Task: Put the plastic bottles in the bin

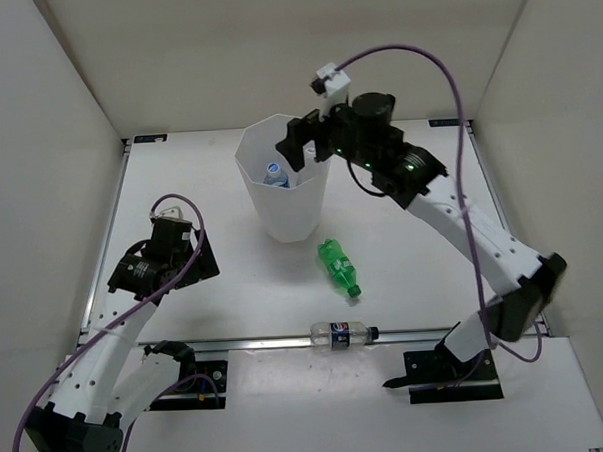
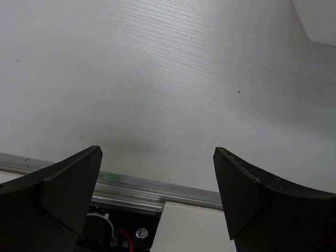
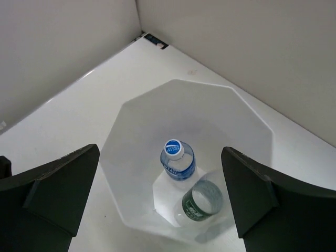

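Both empty and spread wide, the right gripper (image 1: 300,146) hangs over the bin (image 1: 301,214), which contains the blue-label bottle (image 3: 178,160) and the dark-green-label bottle (image 3: 202,200), and the left gripper (image 2: 157,152) hangs over the table (image 2: 157,79); the all-green bottle (image 1: 337,265) and the blue-red-label bottle (image 1: 342,333) lie outside.

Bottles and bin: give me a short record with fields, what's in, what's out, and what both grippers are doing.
bin: upright, open top
inside it: blue-label bottle, dark-green-label bottle
outside it: green bottle lying in front of the bin; blue-red-label bottle lying at the near edge of the table
right gripper: open, empty, above the bin's mouth
left gripper: open, empty, over the table
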Tool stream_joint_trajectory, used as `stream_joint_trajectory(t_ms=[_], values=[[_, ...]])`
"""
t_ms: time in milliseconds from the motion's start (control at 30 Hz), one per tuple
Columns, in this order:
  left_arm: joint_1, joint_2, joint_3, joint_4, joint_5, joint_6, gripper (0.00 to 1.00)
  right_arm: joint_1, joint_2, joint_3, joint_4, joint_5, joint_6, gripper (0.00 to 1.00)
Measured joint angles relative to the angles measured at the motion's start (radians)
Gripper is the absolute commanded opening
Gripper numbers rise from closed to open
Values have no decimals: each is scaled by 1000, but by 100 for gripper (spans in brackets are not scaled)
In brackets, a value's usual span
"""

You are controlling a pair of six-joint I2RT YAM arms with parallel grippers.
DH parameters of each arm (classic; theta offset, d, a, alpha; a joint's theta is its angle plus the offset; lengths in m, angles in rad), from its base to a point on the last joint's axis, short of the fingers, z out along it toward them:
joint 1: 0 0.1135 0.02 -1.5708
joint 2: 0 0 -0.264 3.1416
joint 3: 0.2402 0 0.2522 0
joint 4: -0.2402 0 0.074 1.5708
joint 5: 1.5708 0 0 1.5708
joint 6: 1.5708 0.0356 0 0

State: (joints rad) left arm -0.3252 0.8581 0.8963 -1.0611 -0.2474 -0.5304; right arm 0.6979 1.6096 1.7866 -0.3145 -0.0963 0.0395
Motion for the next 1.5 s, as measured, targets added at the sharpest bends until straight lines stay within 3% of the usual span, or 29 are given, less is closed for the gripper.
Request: stream_joint_trajectory(t_ms=[233, 400, 633, 933, 1033, 1133, 1200, 1300, 1500], values=[[-8, 20, 25, 1, 1, 9, 98, -100, -390, -395, -32, 44, 72, 99], [-13, 68, 61, 24, 2, 13, 99, -148, -541, -671, -100, 71, 149, 99], [-17, 105, 89, 42, 0, 17, 99, -6, -454, -895, -134, 111, 236, 99], [-16, 80, 101, 24, -6, 18, 98, 108, -243, -940, -59, 220, 251, 100], [-17, 60, 96, 14, -6, 18, 99, 106, -201, -962, -11, 234, 249, 92], [-24, 37, 89, 8, -3, 20, 98, 104, -153, -967, 13, 248, 246, 77], [-36, 14, 74, 8, 4, 20, 98, 104, -134, -968, 25, 254, 241, 59], [-51, -17, 40, 6, 25, 21, 99, 104, -127, -968, 43, 257, 238, 39], [-114, -7, -2, 31, 74, 29, 99, 33, -169, -953, 27, 253, 220, 29]])
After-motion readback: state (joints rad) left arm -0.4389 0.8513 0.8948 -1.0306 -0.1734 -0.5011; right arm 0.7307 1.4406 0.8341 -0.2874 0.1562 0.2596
